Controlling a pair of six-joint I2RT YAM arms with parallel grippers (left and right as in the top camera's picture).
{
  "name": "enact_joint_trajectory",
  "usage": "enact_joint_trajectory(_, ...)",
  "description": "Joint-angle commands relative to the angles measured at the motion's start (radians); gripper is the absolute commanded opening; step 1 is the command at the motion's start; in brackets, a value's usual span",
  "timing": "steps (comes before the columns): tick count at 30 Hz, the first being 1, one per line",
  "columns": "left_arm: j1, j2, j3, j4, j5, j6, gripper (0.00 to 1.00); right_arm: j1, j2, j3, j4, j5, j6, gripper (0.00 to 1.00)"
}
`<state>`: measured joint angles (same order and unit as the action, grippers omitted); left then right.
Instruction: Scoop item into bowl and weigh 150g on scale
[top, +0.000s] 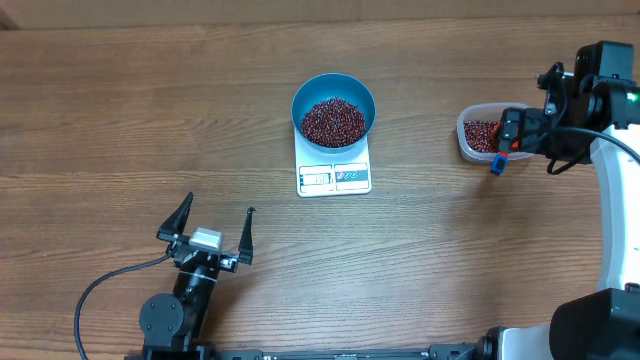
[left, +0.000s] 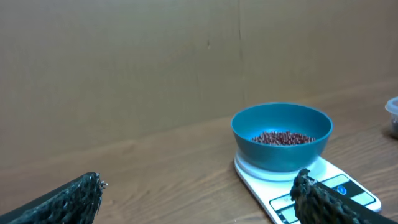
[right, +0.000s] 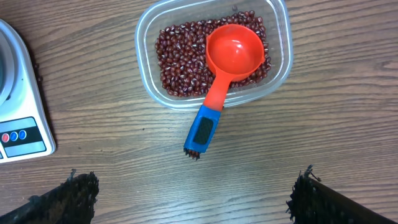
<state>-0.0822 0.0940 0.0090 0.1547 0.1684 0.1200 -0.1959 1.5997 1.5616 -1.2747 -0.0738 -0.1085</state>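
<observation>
The blue bowl (top: 334, 92) stands on the white scale (top: 334, 178) at mid-table, with a heap of dark red-brown beans (top: 333, 121) in it. More beans (right: 180, 56) fill a clear tub (right: 144, 37) at the right. A red-orange scoop (right: 233, 53) lies in the tub, empty, its blue handle end sticking out over the rim. My right gripper (right: 196, 193) hovers open well above that handle and holds nothing. My left gripper (top: 215, 222) stands open and empty near the front edge, facing the bowl (left: 280, 146) and scale (left: 267, 183).
The scale's corner with its buttons (right: 25, 134) shows at the left of the right wrist view. A black cable (top: 105, 280) trails from the left gripper. Bare wooden table (top: 150, 110) lies all around.
</observation>
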Motion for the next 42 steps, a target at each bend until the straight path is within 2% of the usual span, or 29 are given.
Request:
enact_joint_trajectory(1, 0.019, -0.063, -0.004, -0.063, -0.008, 0.011, 1.0, -0.001, -0.012, 0.011, 0.006, 0.005, -0.005, 1.0)
enact_joint_trajectory(4, 0.037, -0.092, -0.005, -0.159, -0.022, 0.005, 1.0, -0.001, -0.012, 0.011, 0.006, 0.005, -0.005, 1.0)
enact_joint_trajectory(7, 0.051, -0.091, -0.005, -0.227, -0.051, -0.051, 1.0, -0.001, -0.012, 0.011, 0.006, 0.005, -0.005, 1.0)
enact_joint_trajectory(10, 0.07, -0.091, -0.005, -0.227, -0.079, -0.1, 0.99, -0.001, -0.012, 0.011, 0.006, 0.005, -0.005, 1.0)
enact_joint_trajectory(20, 0.078, -0.091, -0.005, -0.23, -0.084, -0.119, 1.0, -0.001, -0.012, 0.011, 0.006, 0.005, -0.005, 1.0)
enact_joint_trajectory(42, 0.078, -0.091, -0.005, -0.229, -0.097, -0.116, 1.0, -0.001, -0.012, 0.011, 0.006, 0.005, -0.005, 1.0)
